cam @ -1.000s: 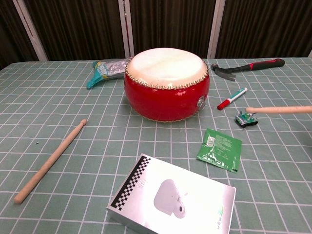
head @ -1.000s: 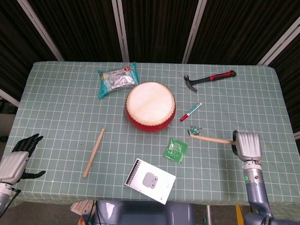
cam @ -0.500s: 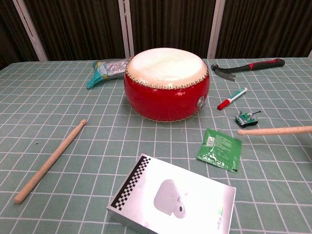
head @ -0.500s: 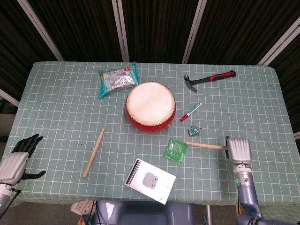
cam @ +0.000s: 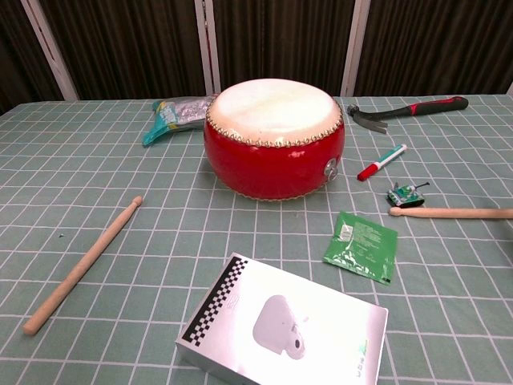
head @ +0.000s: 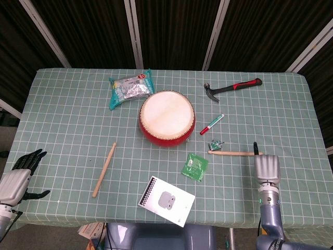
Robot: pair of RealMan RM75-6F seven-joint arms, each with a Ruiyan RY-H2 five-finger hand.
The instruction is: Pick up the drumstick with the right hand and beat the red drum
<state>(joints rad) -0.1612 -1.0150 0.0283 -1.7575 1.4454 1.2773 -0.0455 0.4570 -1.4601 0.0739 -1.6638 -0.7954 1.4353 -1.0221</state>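
Observation:
The red drum (head: 166, 119) with its pale skin stands upright in the middle of the table, shown also in the chest view (cam: 272, 140). One drumstick (head: 234, 153) lies flat on the cloth right of the drum, tip toward it, and appears in the chest view (cam: 453, 212) too. My right hand (head: 265, 167) sits at its butt end with a dark finger stretched out past the stick and no grip on it showing. A second drumstick (head: 104, 170) lies front left of the drum. My left hand (head: 18, 177) hangs off the table's left edge, fingers spread, holding nothing.
A hammer (head: 232, 87) lies at the back right and a red marker (head: 212, 124) right of the drum. A small green part (head: 214, 145) sits by the stick's tip. A green packet (head: 194, 166), a white box (head: 166, 200) and a snack bag (head: 130, 88) also lie around.
My right hand came down and back toward the front edge. The drumstick, raised in that hand earlier, now lies flat on the cloth with the grip loosened.

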